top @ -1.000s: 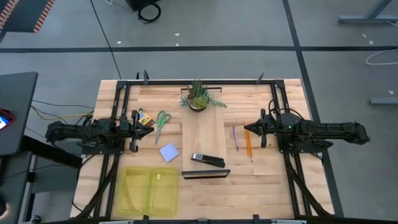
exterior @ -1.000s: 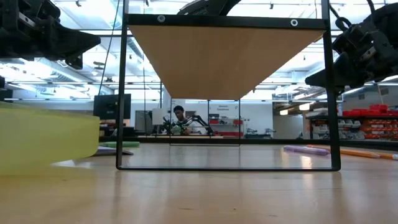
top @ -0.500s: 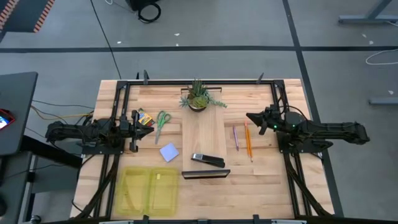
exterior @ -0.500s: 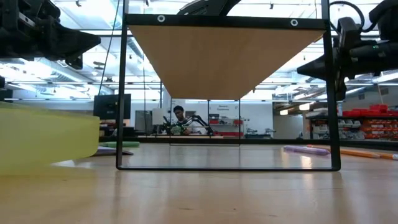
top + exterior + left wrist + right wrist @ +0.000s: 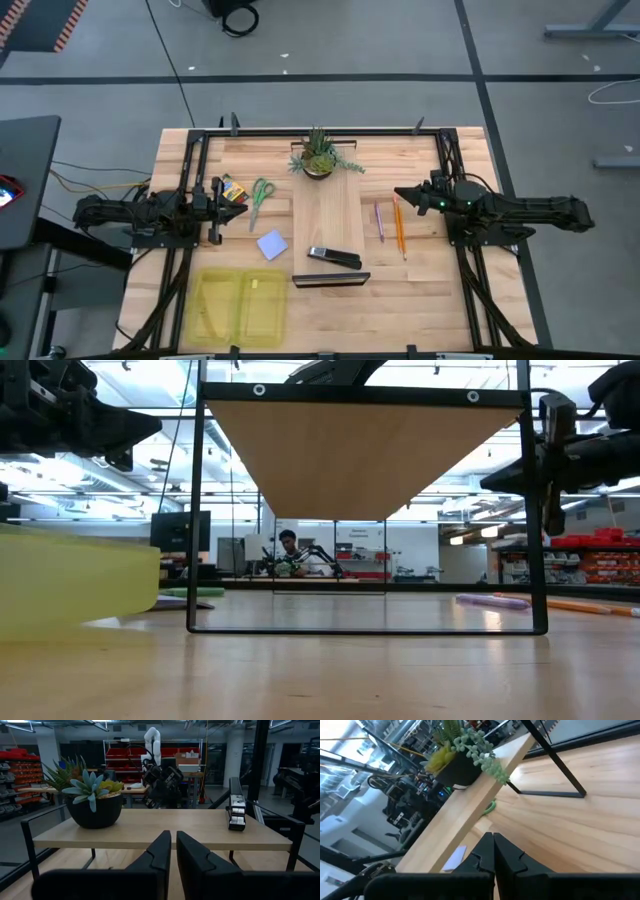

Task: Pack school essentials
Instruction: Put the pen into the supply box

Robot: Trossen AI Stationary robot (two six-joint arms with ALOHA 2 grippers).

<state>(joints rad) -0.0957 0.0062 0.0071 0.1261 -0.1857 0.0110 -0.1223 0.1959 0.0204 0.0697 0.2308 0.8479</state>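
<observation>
In the high view the thin purple pen [image 5: 380,221] and the orange pencils [image 5: 400,226] lie flat on the table, right of the raised wooden shelf [image 5: 328,215]. The green-handled scissors [image 5: 260,195], the crayon box [image 5: 233,188] and the pale blue note pad [image 5: 272,245] lie to the shelf's left. My right gripper [image 5: 399,192] is shut and hangs in the air, just beyond the far ends of the pencils. It points toward the shelf, and the low view shows it about level [image 5: 487,482]. My left gripper [image 5: 243,199] is shut and hovers beside the crayon box and scissors.
A yellow see-through container [image 5: 238,305] sits at the near left. A black stapler [image 5: 334,257] and a potted plant [image 5: 318,158] stand on the shelf, which has thin black legs [image 5: 540,560]. Black frame rails run along the table's sides. Bare wood lies near the pens.
My right gripper has turned nearly in place near the far ends of the pencils to point toward the shelf. It has tipped up from slanting downward to about level, and it has stayed shut. Nothing on the table has moved.
</observation>
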